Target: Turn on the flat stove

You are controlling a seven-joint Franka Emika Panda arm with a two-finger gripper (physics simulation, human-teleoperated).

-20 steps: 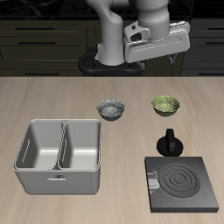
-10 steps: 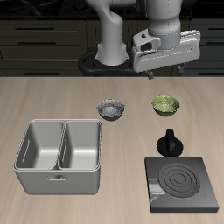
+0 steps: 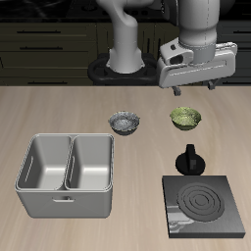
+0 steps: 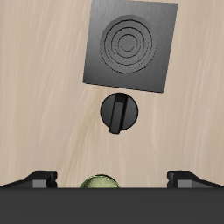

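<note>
The flat stove (image 3: 204, 204) is a dark grey square slab near the table's front edge, and its burner rings are grey, not glowing. It also shows in the wrist view (image 4: 131, 45). A small knob (image 3: 173, 206) sits at the stove's edge. My gripper (image 3: 193, 88) hangs high above the table, roughly over the green bowl (image 3: 186, 119), well back from the stove. In the wrist view my gripper (image 4: 114, 179) is open wide and empty.
A small black round handled object (image 3: 190, 160) stands just behind the stove, between it and the green bowl. A grey patterned bowl (image 3: 125, 123) sits mid-table. A grey double-basin metal tray (image 3: 67, 175) stands beside the stove toward the front.
My gripper has moved sideways across the back of the table, from near the robot's base to above the green bowl. Nothing on the table has moved.
</note>
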